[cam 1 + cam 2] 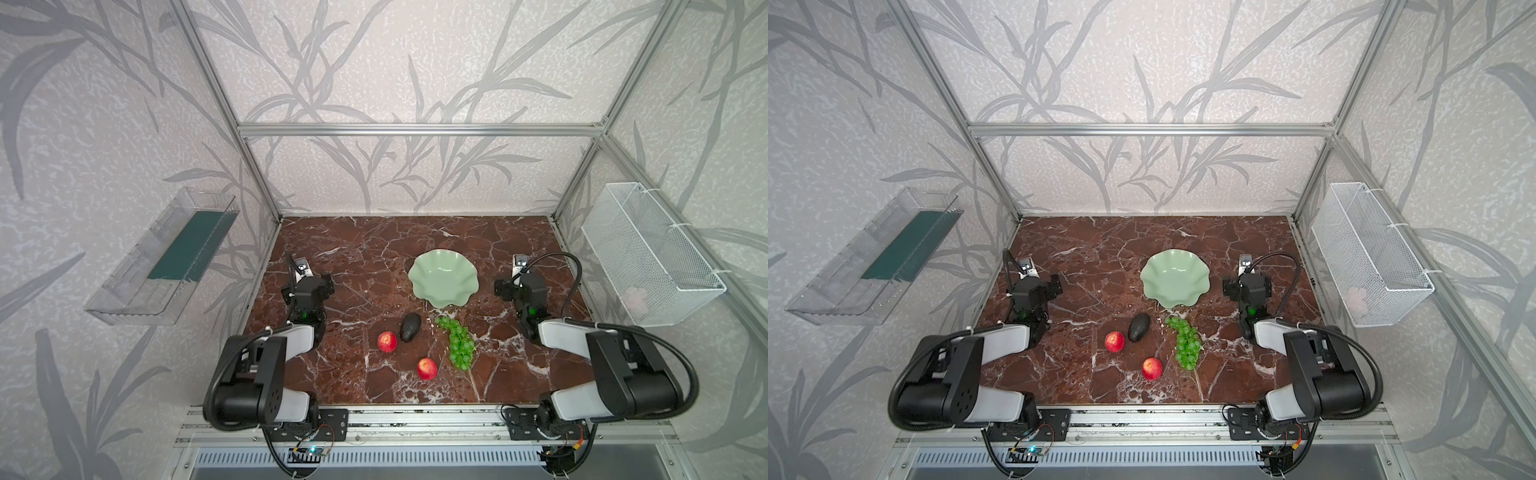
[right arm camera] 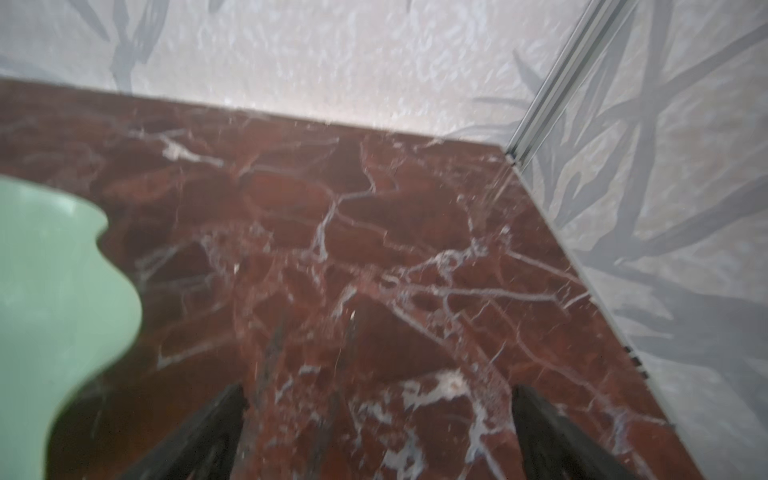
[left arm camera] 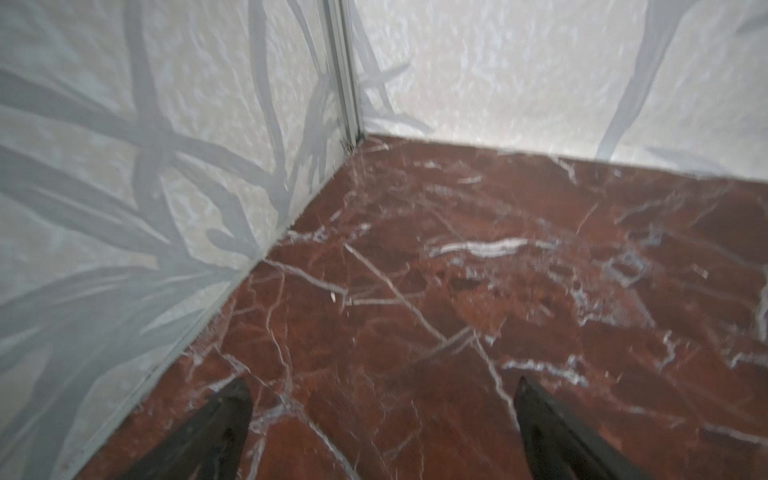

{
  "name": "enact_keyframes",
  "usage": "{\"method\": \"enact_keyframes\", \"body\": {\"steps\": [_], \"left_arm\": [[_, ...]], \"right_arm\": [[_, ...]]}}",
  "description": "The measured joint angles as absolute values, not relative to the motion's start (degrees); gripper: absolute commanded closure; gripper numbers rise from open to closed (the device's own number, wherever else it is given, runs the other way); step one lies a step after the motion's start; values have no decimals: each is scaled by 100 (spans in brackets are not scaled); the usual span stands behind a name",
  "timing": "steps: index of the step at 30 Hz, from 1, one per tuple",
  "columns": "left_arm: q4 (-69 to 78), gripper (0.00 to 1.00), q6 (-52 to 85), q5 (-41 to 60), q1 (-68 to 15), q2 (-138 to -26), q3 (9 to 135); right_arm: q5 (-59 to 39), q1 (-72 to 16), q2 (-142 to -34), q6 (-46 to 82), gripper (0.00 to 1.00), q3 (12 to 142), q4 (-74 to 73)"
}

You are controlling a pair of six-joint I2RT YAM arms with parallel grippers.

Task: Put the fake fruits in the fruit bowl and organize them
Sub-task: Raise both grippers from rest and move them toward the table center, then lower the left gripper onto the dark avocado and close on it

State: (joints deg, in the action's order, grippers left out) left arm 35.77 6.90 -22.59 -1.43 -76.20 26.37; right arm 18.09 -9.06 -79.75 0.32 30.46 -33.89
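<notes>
avocado [image 1: 410, 327] left of grapes [image 1: 458, 343], bowl [image 1: 443, 276] behind

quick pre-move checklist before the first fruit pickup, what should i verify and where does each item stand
1. The left gripper is open and empty: ok.
2. The right gripper is open and empty: ok.
3. The fruit bowl is upright with nothing in it: ok.
4. All four fruits lie on the table, outside the bowl: avocado, grapes, red fruit beside the avocado, nearer red fruit: ok.
5. The gap between the avocado and the red fruit beside it is wide enough for a finger: cannot tell.
6. Nothing stands between the right gripper and the grapes: ok.
</notes>
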Motion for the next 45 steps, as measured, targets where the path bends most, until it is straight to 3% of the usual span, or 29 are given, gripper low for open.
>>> {"method": "enact_keyframes", "body": {"steps": [4,10,17,22,34,45], "left_arm": [[2224,1,1369,-2032,-130,-6241,3507],[768,5,1940,-1155,-126,-5433,4204],[-1345,10,2023,123,-333,-5972,4950],[-2137,12,2106,397,-1404,-6215,5024],[-2582,14,2541,414,-3747,-7502,5454],[-2869,16,2552,473,-4425,-8890,6160]], "right_arm": [[1094,-792,-7247,1002,1,4211,-2359],[-340,-663,-6792,1914,1,4329,-1605],[-768,-738,-7028,2012,1,4456,-78],[-952,-827,-7347,1977,0,4637,349],[-1278,-904,-7673,1885,3,5339,576],[-1490,-923,-7406,1776,1,5000,497]]}}
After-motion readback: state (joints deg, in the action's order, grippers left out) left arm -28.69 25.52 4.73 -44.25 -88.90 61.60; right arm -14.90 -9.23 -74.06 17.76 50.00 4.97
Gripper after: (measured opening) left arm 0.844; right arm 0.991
